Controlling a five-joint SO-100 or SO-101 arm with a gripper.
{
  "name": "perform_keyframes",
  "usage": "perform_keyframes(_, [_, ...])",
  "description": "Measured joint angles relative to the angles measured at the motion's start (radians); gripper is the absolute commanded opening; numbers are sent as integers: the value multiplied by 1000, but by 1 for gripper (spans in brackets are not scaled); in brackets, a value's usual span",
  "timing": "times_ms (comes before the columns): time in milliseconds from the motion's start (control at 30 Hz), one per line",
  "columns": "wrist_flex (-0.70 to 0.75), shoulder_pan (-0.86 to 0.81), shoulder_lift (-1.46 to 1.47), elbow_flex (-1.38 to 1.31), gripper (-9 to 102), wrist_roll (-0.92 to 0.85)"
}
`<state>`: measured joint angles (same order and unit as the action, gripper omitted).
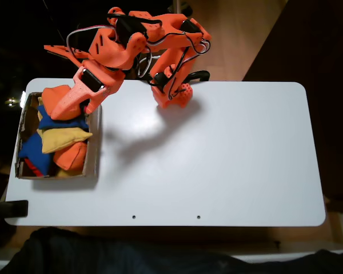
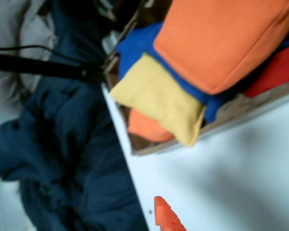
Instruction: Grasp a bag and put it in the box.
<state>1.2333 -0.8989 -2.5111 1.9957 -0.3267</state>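
Observation:
The bright-orange bag (image 1: 55, 98) (image 2: 221, 43) lies at the far end of the brown cardboard box (image 1: 94, 149) (image 2: 241, 103), on top of a blue beanbag. My orange gripper (image 1: 68, 108) hangs over that end of the box, right beside the bag. In the wrist view one orange fingertip (image 2: 164, 216) shows at the bottom edge, well apart from the bag, with white table between them. The jaws look open with nothing held.
The box also holds a yellow beanbag (image 1: 63, 137) (image 2: 159, 101), blue beanbags (image 1: 34, 155), and a darker orange one (image 1: 70, 157) (image 2: 144, 127). The white table (image 1: 206, 154) stretches to the right. Dark blue cloth (image 2: 62, 159) lies past the table's near edge.

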Motion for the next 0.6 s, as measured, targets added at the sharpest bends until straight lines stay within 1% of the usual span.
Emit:
perform_keyframes(300, [37,72,-101,3,78,11])
perform_keyframes(600, [54,187,-199,8,78,46])
